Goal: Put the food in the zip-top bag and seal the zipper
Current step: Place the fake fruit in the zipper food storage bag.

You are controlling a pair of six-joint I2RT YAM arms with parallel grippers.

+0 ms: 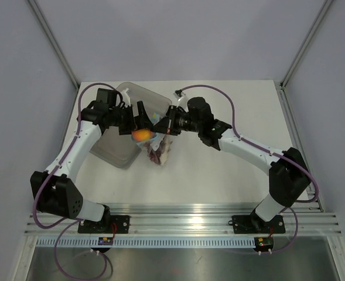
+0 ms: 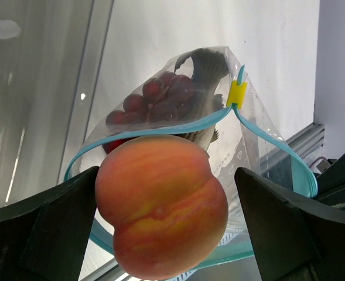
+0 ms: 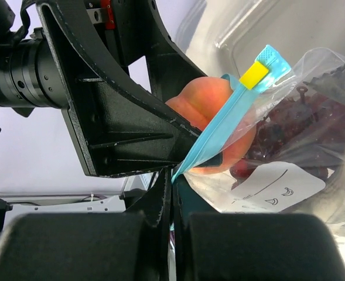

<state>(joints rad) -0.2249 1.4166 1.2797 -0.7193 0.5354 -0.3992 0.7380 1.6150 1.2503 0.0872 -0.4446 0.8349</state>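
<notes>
Left pincer point(image 2: 163, 196) holds the peach point(image 2: 160, 205) between wide-set fingers point(image 2: 43, 228), the fruit filling most of the gap and lifted off the table point(image 1: 219, 175). Directly beyond the peach, the bag point(image 2: 251, 149) hangs with its mouth pulled open into a loop. The zipper point(image 3: 231, 120) curves over the fruit's top and passes behind its underside. The peach sits right at the opening; whether it has crossed the rim, cannot tell. Right pincer point(image 3: 173, 202) faces the left one from the opposite side, fingers pressed narrow on one end of the zipper strip, which disappears into the slit between them. Further up the strip from that grip, a yellow slider point(image 3: 254, 74) rides near the bag's corner. Deeper inside the bag, past the peach, the grapes point(image 2: 160, 99) lie bunched against the clear plastic, above a white printed label point(image 3: 277, 187). Beyond and beside the left pincer, the grey translucent tray point(image 1: 116, 149) lies flat on the table.
</notes>
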